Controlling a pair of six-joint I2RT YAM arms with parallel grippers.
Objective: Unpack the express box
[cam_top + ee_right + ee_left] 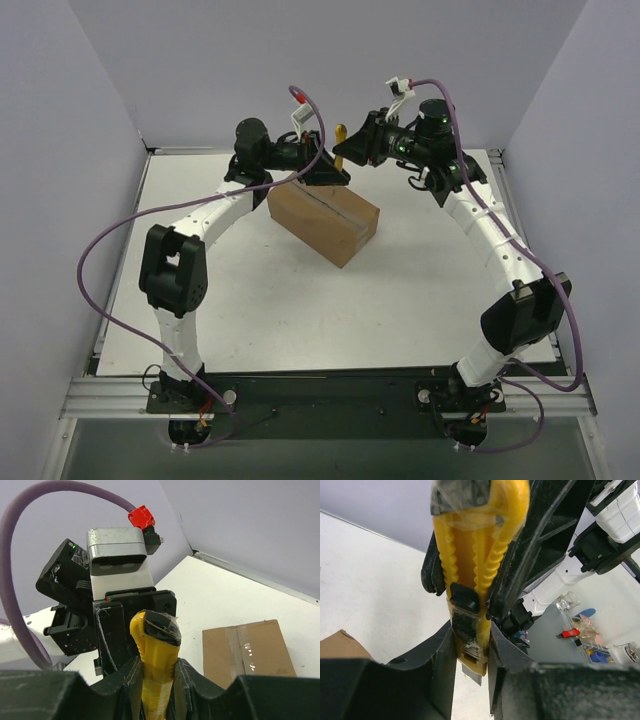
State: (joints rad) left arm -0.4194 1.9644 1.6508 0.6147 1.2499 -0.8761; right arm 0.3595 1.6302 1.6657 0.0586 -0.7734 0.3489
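Left tool (470, 655) and right tool (156, 680) meet, both clamped.

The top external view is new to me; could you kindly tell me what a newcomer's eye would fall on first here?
A yellow utility knife stands out, pinched at once by the left claw and the right claw, which meet in mid-air at the far side. Just in front of them, the brown express box lies askew on the white table, its flaps shut and its seam taped.
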